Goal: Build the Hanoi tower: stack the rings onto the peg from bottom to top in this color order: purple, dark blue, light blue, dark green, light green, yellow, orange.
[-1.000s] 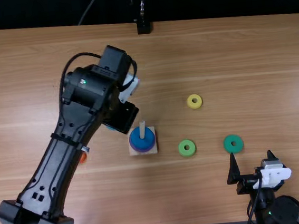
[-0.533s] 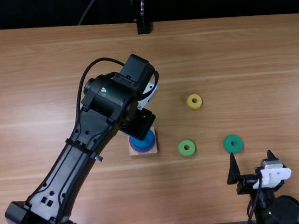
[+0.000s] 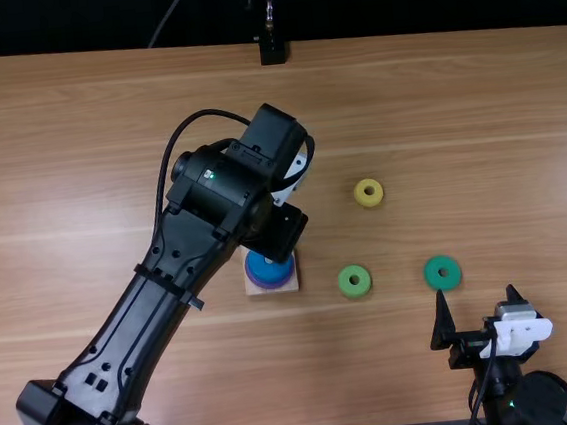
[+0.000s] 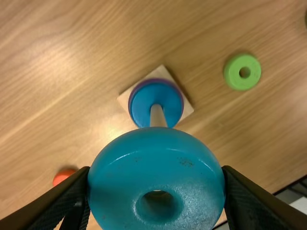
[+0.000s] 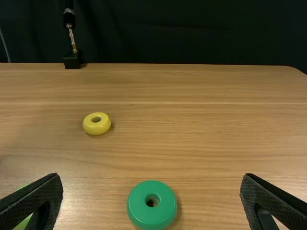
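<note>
My left gripper (image 3: 278, 235) is over the wooden base (image 3: 289, 285), its arm covering part of the stack. In the left wrist view my left gripper (image 4: 156, 170) is shut on the light blue ring (image 4: 120, 172), held just beside the peg (image 4: 157, 116). The dark blue ring (image 4: 140, 106) lies around the peg on the purple ring (image 4: 153, 80). My right gripper (image 3: 477, 297) stands open near the dark green ring (image 3: 431, 275); in its wrist view the right gripper (image 5: 151, 179) has empty space between its fingers.
The light green ring (image 3: 344, 283) lies right of the base, the yellow ring (image 3: 368, 182) farther back. In the left wrist view, the orange ring (image 4: 61, 176) lies near one finger. A black stand (image 3: 273, 49) is at the far edge.
My left arm has swung right, bringing its gripper from left of the base to over it, slowing in the last half second. The right arm has kept still.
</note>
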`<state>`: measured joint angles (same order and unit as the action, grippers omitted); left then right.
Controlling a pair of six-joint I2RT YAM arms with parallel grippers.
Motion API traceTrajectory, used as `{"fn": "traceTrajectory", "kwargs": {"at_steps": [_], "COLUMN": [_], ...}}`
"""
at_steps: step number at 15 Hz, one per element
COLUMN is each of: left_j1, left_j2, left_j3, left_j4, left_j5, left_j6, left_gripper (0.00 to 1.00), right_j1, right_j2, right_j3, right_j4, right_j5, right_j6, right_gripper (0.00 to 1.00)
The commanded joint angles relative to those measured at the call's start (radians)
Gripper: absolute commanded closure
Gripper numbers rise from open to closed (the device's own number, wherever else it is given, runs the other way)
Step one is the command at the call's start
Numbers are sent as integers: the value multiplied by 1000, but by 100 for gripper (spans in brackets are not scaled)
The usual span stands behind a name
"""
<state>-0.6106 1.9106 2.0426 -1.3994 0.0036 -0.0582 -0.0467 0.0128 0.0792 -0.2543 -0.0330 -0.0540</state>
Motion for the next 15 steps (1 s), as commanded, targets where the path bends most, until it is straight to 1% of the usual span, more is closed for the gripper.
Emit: {"fn": "traceTrajectory", "kwargs": {"at_steps": [1, 14, 15], "left_j1": [-18, -20, -21], "left_j2": [36, 91, 93], "left_j3": [39, 37, 37], "left_j4": [6, 10, 8], "left_j5": [-2, -2, -2], "left_j6": [-14, -12, -10], "left_gripper": [100, 100, 98], "right_j1": [-8, -8, -8], "right_j2": [-13, -13, -13], "right_j3": [-62, -62, -62], "right_j4": [-71, -71, -71], "right_j5": [-2, -2, -2], "right_j6": [-5, -5, -5], "right_gripper": [0, 0, 0]}}
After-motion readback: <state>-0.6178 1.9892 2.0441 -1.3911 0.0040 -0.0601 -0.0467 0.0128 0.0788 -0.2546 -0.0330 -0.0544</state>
